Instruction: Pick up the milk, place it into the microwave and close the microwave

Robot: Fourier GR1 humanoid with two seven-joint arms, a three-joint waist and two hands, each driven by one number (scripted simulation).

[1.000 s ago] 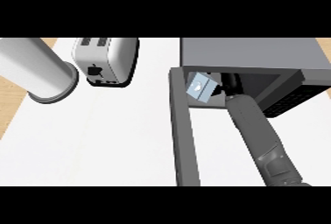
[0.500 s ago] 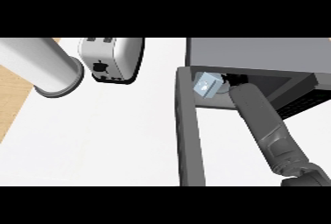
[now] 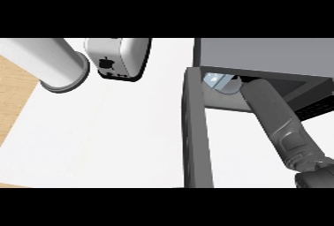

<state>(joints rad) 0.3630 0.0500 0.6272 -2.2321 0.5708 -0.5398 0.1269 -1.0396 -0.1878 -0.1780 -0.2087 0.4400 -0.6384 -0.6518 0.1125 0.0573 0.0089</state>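
The grey microwave (image 3: pixel 274 53) stands at the upper right with its door (image 3: pixel 195 132) swung open toward me. My right forearm reaches from the lower right into the cavity. The milk (image 3: pixel 218 82), a small white and blue carton, sits tilted just inside the opening at the end of that arm. Only a dark sliver of my right hand (image 3: pixel 243 80) shows, pressed against the carton's right side and curled on it; the rest is hidden by the forearm and the microwave's top. A white cylinder with a grey base stands at the upper left, and my left arm is out of view.
A silver toaster (image 3: pixel 120 59) stands at the back, left of the microwave. The white counter (image 3: pixel 104 132) spreads left of the open door. The counter's left edge runs along a wooden floor (image 3: pixel 16 97).
My right arm has pushed further into the microwave, carrying the milk deeper inside. The view has shifted, so the toaster and microwave now sit further right in the view.
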